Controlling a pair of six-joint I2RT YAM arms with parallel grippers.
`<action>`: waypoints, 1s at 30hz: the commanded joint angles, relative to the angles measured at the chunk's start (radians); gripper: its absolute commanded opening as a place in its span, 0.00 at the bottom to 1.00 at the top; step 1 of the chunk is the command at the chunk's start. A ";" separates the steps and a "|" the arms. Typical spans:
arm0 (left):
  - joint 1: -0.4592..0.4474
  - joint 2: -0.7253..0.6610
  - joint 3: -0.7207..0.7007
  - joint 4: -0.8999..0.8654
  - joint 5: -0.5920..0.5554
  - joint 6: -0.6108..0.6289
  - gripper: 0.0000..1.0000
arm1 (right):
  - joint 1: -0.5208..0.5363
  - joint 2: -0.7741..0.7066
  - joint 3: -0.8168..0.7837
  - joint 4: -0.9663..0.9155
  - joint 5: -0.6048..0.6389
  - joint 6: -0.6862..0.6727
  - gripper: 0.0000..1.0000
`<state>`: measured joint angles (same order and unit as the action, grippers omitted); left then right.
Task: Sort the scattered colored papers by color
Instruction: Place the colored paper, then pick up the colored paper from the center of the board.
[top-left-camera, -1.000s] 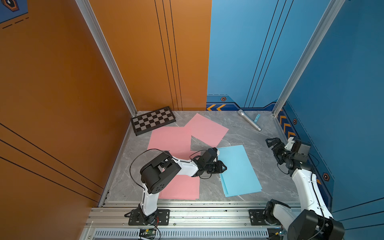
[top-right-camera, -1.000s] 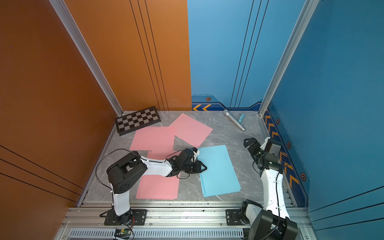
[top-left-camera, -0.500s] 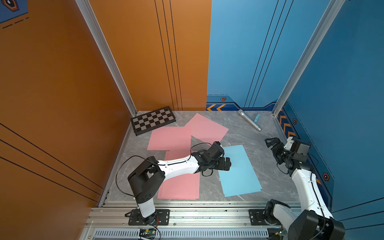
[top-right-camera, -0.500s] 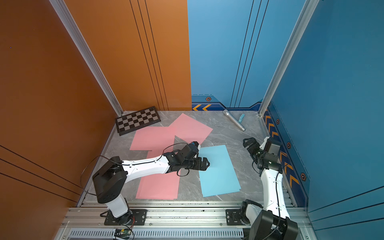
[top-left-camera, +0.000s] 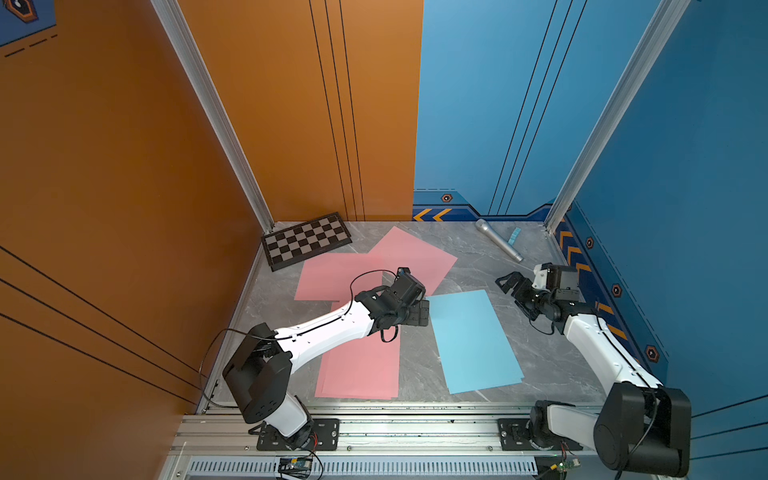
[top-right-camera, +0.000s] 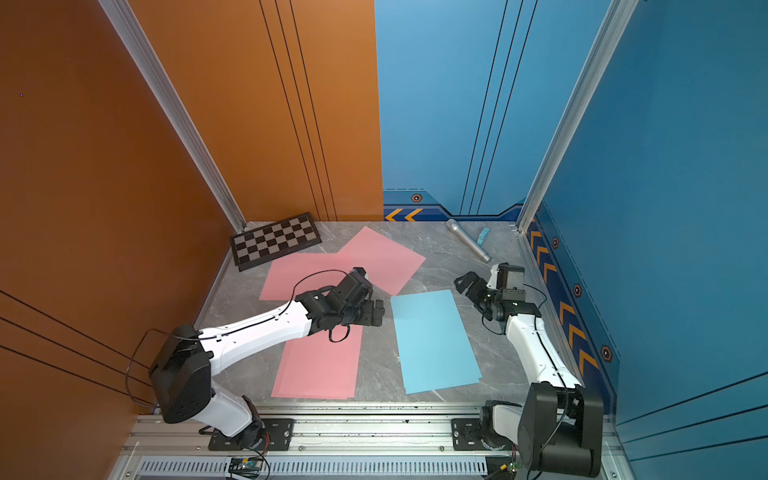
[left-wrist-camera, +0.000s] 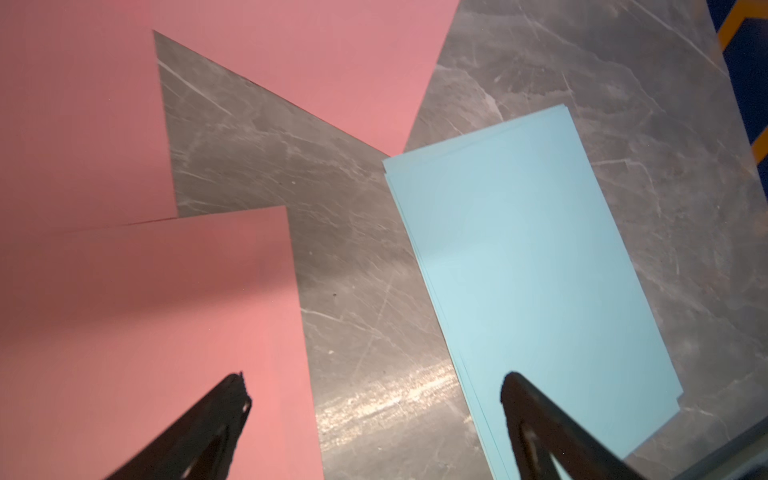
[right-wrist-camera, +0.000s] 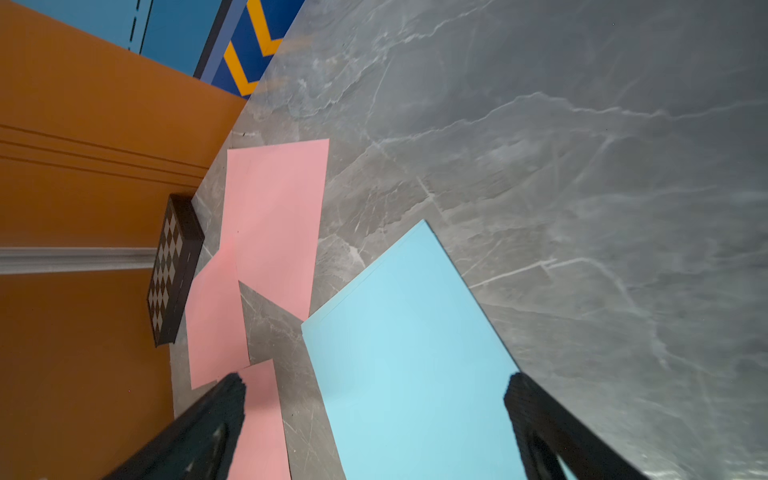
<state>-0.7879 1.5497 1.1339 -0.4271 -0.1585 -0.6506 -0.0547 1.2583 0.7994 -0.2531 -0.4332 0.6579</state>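
Blue papers (top-left-camera: 473, 340) (top-right-camera: 434, 340): you have one stack, lower centre-right in both top views. It lies flat on the grey table (top-left-camera: 540, 332). The left wrist view shows its edges slightly fanned (left-wrist-camera: 540, 270).

Pink papers, in three places, left of the blue, not gathered:
- near pink stack (top-left-camera: 361, 365), lower centre, just beside the blue stack with a strip of table between.
- middle pink sheet (top-left-camera: 328, 276), centre-left, meeting the near stack's upper end.
- far pink sheet (top-left-camera: 419, 257), tilted, overlapping the middle one; its lower corner comes close to the blue stack's upper left corner.

Left gripper (top-left-camera: 419, 311) (left-wrist-camera: 374, 380): at frame centre, over the gap between the near pink stack and the blue stack. Its jaws are spread wide and hold nothing.

Right gripper (top-left-camera: 509, 282) (right-wrist-camera: 374, 382): right of centre, beyond the blue stack's upper right corner and apart from it. Its jaws are also wide, and your wrist view shows nothing between them.

Along the back edge: checkerboard (top-left-camera: 306, 240) at upper left of the table, microphone (top-left-camera: 496, 240) and small blue block (top-left-camera: 514, 236) at upper right, well apart from the papers.
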 joint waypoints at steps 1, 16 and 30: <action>0.082 -0.052 -0.034 -0.048 -0.014 0.030 0.98 | 0.080 0.071 0.071 0.038 0.023 -0.041 1.00; 0.327 0.166 0.111 0.121 0.292 -0.043 0.98 | 0.252 0.554 0.479 0.058 0.011 -0.170 1.00; 0.349 0.470 0.239 0.403 0.441 -0.318 0.98 | 0.311 0.981 1.006 -0.065 0.023 -0.349 1.00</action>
<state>-0.4503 1.9911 1.3376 -0.0853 0.2440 -0.9066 0.2577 2.1818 1.7321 -0.2546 -0.4217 0.3668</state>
